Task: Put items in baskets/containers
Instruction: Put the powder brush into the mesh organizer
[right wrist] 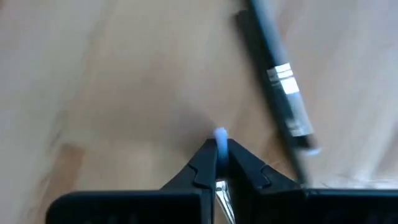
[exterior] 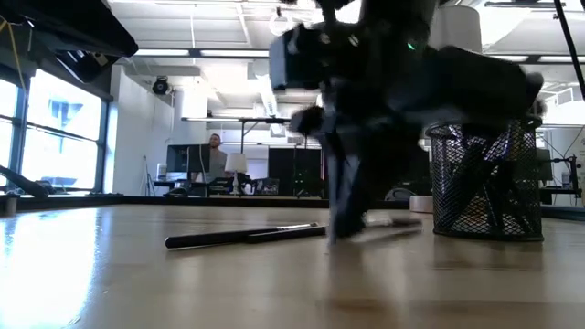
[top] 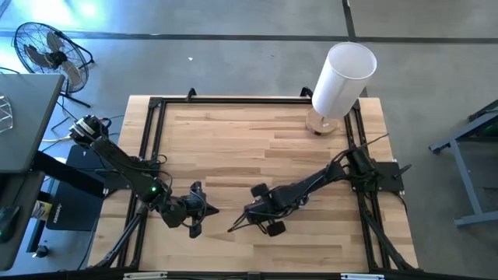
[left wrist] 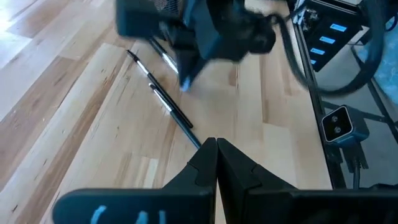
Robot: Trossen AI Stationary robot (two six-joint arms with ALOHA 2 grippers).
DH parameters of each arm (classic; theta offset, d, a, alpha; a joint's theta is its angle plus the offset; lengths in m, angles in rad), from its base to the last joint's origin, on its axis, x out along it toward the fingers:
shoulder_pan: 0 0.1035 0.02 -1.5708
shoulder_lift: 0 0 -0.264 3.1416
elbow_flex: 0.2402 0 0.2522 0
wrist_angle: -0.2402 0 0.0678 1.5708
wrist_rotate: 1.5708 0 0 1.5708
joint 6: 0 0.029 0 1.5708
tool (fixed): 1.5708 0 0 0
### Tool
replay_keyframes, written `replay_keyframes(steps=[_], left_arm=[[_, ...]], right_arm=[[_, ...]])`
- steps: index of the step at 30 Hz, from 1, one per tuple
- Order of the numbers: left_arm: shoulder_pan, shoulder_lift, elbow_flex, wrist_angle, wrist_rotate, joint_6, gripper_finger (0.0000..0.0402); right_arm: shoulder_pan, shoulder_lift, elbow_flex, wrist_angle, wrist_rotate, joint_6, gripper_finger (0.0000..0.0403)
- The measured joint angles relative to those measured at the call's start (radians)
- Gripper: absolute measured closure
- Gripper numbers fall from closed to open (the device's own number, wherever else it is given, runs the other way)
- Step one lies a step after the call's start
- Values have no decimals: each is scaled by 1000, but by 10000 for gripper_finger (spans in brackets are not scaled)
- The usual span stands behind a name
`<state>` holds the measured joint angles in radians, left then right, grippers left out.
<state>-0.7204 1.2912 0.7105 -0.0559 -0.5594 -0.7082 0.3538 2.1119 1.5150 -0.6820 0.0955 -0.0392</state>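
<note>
A black mesh cup (top: 274,228) (exterior: 484,183) stands right of the table's middle, with several dark brushes (exterior: 466,174) leaning inside it. Dark thin brushes (left wrist: 174,109) (exterior: 247,236) (right wrist: 280,81) lie flat on the wood just left of the cup. My right gripper (top: 249,216) (right wrist: 219,144) (exterior: 340,233) points down at the table beside them, shut on a thin brush. My left gripper (top: 208,208) (left wrist: 216,144) is shut, holds nothing and hovers to the left of the brushes. My right gripper pinches a thin brush between its two fingers, coming from above. The brush lies along the fingers. Its pale tip (right wrist: 220,134) sticks out just past the fingertips, and a silver ferrule (right wrist: 221,186) shows farther back between them. I cannot tell whether it is clear of the table.
A tall white cylinder on a wooden base (top: 342,78) stands at the far right corner. A black frame rail (top: 152,132) runs round the table. Bare wood (top: 249,148) fills the far part. A person (exterior: 215,151) sits far behind the table.
</note>
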Motion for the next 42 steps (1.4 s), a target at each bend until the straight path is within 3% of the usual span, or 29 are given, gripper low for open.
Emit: replay_keyframes(steps=[4,9,13,15,18,22,27,33,38,42], left_arm=[[0,0,0,0,0,1,401],[0,0,0,0,-1,6,401],[0,0,1,0,-1,4,401],[0,0,1,0,-3,4,401],[0,0,1,1,-24,0,401],[0,0,1,1,-45,0,401],[1,0,1,4,-96,-4,401],[1,1,1,44,-161,-3,402],[1,1,1,66,-189,-2,401],[1,1,1,64,-221,-1,401]], right_arm=[[-10,-110,60,-44,68,31,397],[-22,-298,63,-74,115,182,399],[6,-493,26,-63,259,317,400],[49,-592,-55,-21,383,387,400],[132,-755,-254,145,568,496,401],[258,-948,-576,522,790,571,401],[387,-1028,-917,1052,979,521,402],[450,-993,-1159,1500,1038,442,402],[450,-986,-1236,1532,947,502,400],[433,-986,-1256,1531,867,533,372]])
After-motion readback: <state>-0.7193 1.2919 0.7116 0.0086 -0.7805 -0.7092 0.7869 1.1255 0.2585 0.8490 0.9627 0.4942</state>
